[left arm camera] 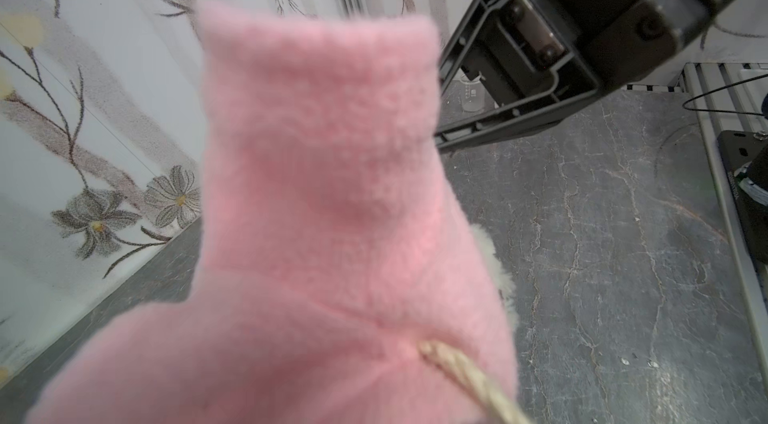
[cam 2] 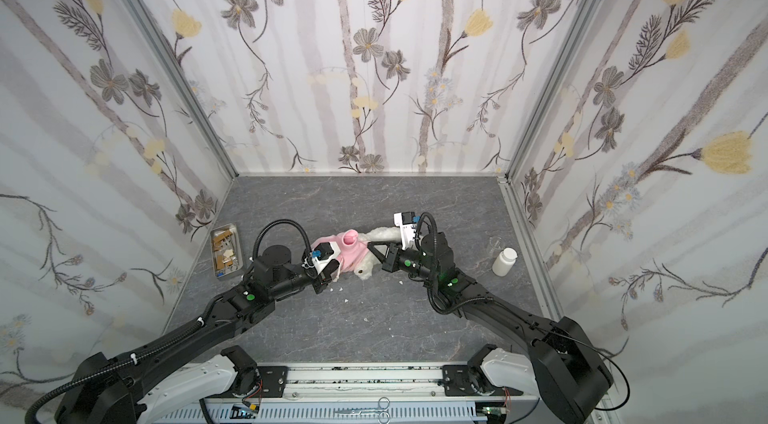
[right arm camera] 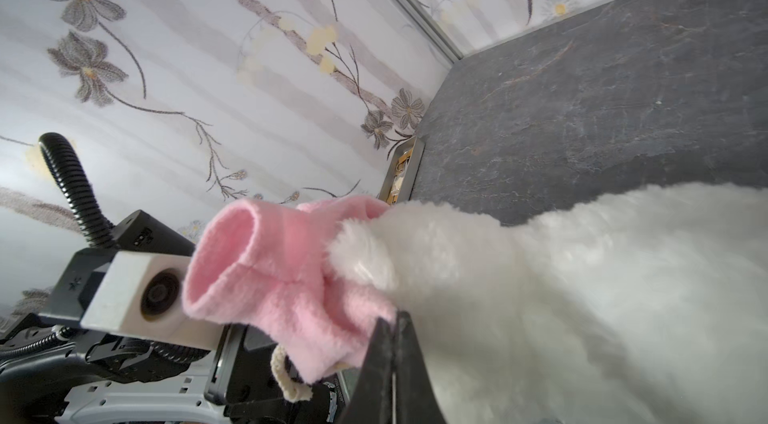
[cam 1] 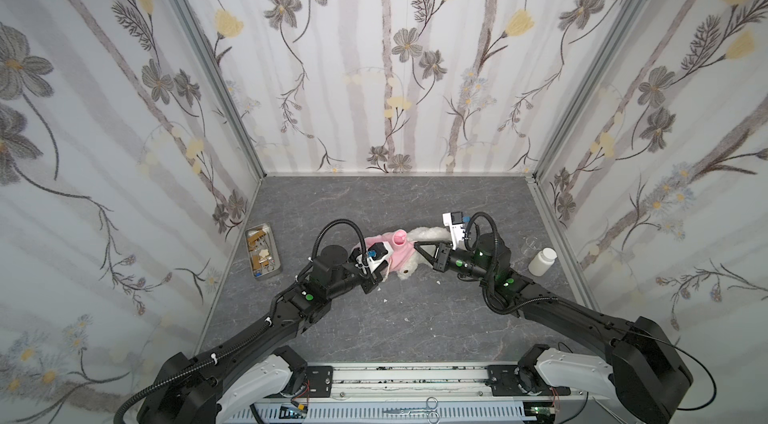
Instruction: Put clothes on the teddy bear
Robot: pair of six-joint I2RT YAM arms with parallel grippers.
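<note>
The white fluffy teddy bear (cam 1: pixel 430 232) (cam 2: pixel 384 232) lies on the grey table with a pink hoodie (cam 1: pixel 399 254) (cam 2: pixel 351 254) partly over it. One empty sleeve (right arm camera: pixel 232 247) stands up, and white fur (right arm camera: pixel 582 297) shows beside the pink hem. My left gripper (cam 1: pixel 378 272) (cam 2: pixel 330 274) is shut on the hoodie (left arm camera: pixel 332 193), which fills the left wrist view and hides the jaws; a cream drawstring (left arm camera: pixel 457 376) hangs there. My right gripper (cam 1: pixel 417 253) (cam 2: pixel 371 245) (right arm camera: pixel 392 318) is shut on the hoodie's hem, right where it meets the fur.
A metal tray (cam 1: pixel 277 251) (cam 2: pixel 241 251) of small parts stands at the left wall. A white bottle (cam 1: pixel 542 261) (cam 2: pixel 505 261) and a clear beaker (cam 1: pixel 532 245) stand at the right. Small white scraps (cam 1: pixel 385 300) lie on the table. Scissors (cam 1: pixel 415 411) lie on the front rail.
</note>
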